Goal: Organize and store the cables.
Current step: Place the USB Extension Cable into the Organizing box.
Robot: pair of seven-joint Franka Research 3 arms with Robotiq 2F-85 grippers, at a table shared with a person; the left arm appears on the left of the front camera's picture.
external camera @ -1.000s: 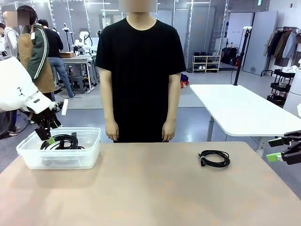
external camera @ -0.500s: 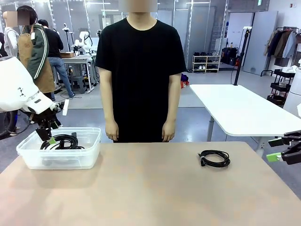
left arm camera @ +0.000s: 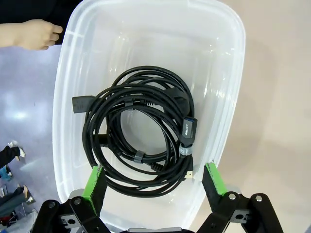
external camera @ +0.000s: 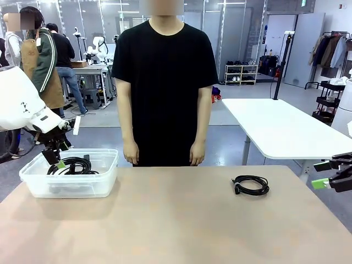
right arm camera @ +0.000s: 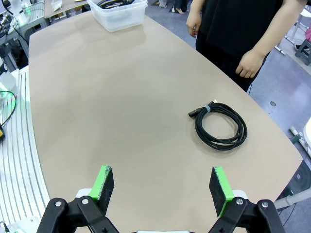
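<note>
Cables of thin black cord lie in two places; a bundle of several coiled loops (left arm camera: 121, 104) rests on the floor of a clear rectangular plastic tub (left arm camera: 238, 73), and one separate round black coil (external camera: 258, 191) lies flat on the beige tabletop (external camera: 176, 231), right of centre in the front view.

In the left wrist view the bundle fills the middle of the tub; grey ties bind the loops, one plug with a silver-grey shell sits at the right of the bundle and a black plug juts out at its upper left.

In the front view the tub (external camera: 71, 187) stands at the left of the frame near the table's far edge, with the bundle (external camera: 71, 165) showing over its rim; the left gripper (external camera: 58, 159) hangs just above the tub's near-left part; from its own camera this claw (left arm camera: 153, 180) is spread wide, its green pads to either side of the bundle's lower edge, pinching nothing.

The right gripper (external camera: 320, 175) sits at the right edge of the front view, past the table's right end and well apart from the single coil; its own view shows it (right arm camera: 163, 187) spread wide over bare tabletop, with the coil (right arm camera: 199, 127) to the upper right and the tub (right arm camera: 121, 19) at the top.

A person in a black T-shirt (external camera: 165, 82) stands at the far side, arms hanging; one hand (left arm camera: 36, 34) shows in the upper left of the left wrist view.
</note>
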